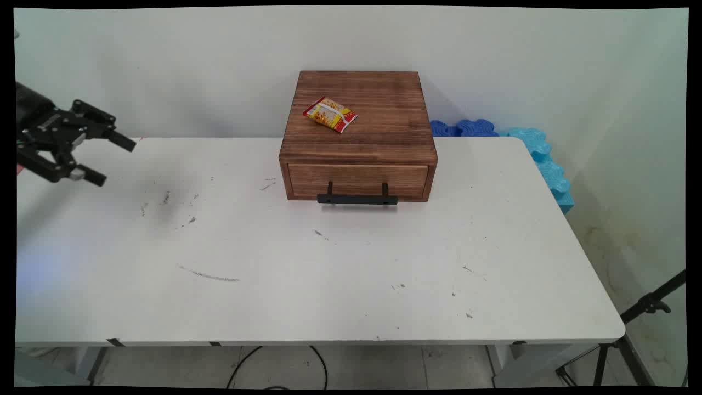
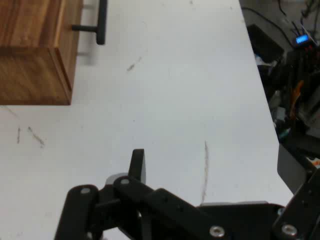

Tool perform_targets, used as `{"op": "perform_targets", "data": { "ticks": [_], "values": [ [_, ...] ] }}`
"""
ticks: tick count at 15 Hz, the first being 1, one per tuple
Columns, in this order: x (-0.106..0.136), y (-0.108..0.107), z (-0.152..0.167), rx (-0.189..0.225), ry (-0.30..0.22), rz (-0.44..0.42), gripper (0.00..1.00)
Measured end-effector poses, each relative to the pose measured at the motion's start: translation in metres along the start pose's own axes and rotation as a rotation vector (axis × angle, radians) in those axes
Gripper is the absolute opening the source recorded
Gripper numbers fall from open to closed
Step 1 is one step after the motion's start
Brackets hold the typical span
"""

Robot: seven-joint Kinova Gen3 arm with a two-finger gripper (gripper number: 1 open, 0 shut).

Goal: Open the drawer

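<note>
At the far left of the main view the black gripper [image 1: 112,159] hangs above the white table [image 1: 329,274], well to the left of the wooden drawer box [image 1: 359,137]. Its two fingers point toward the box and stand spread apart, released, with nothing between them. In the hand view both fingers rise clearly over the linkage, with bare scuffed tabletop beyond it and a corner of the box [image 2: 35,50] in the upper left. The tabletop between the gripper and the box carries only grey scuff marks. The box sits at the back of the table against the wall, its single drawer shut, with a black bar handle [image 1: 357,198] across the front; the same handle [image 2: 100,22] shows in the hand view. On the box's top, left of its middle, lies a small red and yellow snack packet [image 1: 329,114], well apart from the gripper and higher than it. To the right of the box, behind the table's far edge, blue foam pieces [image 1: 526,148] lean by the wall. A black tripod leg [image 1: 647,307] stands further right, past the table's corner.
</note>
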Motion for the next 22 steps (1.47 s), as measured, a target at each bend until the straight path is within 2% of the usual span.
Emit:
{"op": "perform_targets", "data": {
  "ticks": [5, 11, 14, 18, 22],
  "values": [
    [0.042, -0.006, 0.031, 0.051, 0.005, -0.042, 1.00],
    [0.133, -0.012, 0.103, 0.135, -0.003, -0.091, 1.00],
    [0.169, -0.013, 0.151, 0.166, -0.040, -0.107, 1.00],
    [0.194, -0.014, 0.204, 0.189, -0.086, -0.111, 1.00],
    [0.211, -0.024, 0.270, 0.214, -0.175, -0.055, 1.00]
  ]
}}
